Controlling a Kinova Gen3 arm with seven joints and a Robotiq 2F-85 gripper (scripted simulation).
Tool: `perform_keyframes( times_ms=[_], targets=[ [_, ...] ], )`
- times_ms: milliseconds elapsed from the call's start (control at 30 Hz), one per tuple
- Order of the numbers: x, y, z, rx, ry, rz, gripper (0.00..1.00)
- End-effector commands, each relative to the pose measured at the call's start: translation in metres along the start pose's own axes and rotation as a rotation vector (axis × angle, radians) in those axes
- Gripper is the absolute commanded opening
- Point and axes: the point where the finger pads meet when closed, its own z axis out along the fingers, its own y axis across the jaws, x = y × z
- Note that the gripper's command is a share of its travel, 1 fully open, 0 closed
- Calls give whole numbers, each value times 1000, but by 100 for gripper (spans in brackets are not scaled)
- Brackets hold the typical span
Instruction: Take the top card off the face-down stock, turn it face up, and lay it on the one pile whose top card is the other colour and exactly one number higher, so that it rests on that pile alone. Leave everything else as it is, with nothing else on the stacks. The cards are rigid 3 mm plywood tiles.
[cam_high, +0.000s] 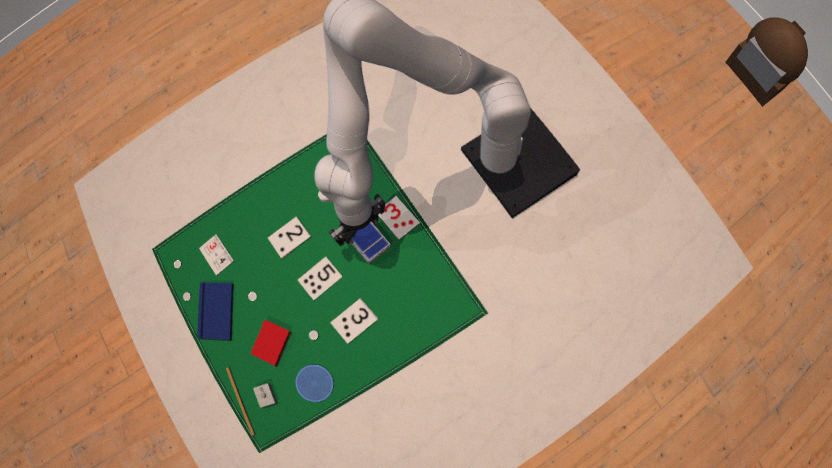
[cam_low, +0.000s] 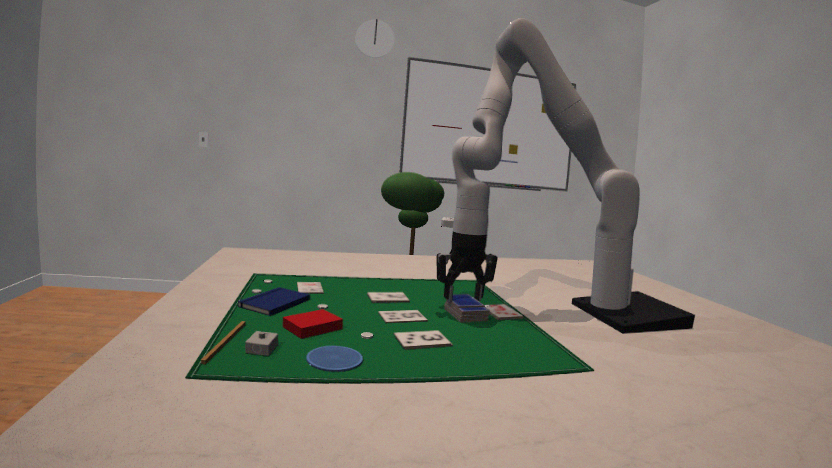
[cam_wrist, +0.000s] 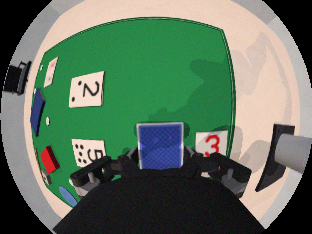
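Observation:
The face-down stock (cam_high: 377, 247) (cam_low: 472, 315) stands near the mat's robot-side edge. Its blue-backed top card (cam_high: 367, 235) (cam_low: 465, 301) (cam_wrist: 160, 145) is offset toward the arm, baring a blue strip of the card beneath. My gripper (cam_high: 363, 229) (cam_low: 464, 297) (cam_wrist: 160, 153) points down, shut on that card by its two sides; any gap below the card is too small to tell. Face-up piles show a black 2 (cam_high: 289, 237) (cam_low: 388, 297) (cam_wrist: 87, 90), black 5 (cam_high: 320, 278) (cam_low: 402, 316) (cam_wrist: 90, 152), black 3 (cam_high: 353, 320) (cam_low: 422, 339) and red 3 (cam_high: 401, 220) (cam_low: 505, 312) (cam_wrist: 211, 144). The red 3 lies close beside the stock.
The green mat (cam_high: 418, 291) also bears a printed card (cam_high: 216, 254), a navy book (cam_high: 215, 311), a red box (cam_high: 269, 342), a blue disc (cam_high: 314, 383), a small grey block (cam_high: 263, 395), a wooden stick (cam_high: 239, 400) and several white discs. The robot base stands beyond the mat.

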Motion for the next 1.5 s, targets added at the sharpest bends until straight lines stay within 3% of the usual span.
perform_keyframes(
  times_ms=[0, 167, 200, 1467],
  targets=[
    [0, 0, 0, 1, 0, 0, 72],
    [0, 0, 0, 1, 0, 0, 72],
    [0, 0, 0, 1, 0, 0, 85],
    [0, 0, 0, 1, 0, 0, 85]
  ],
)
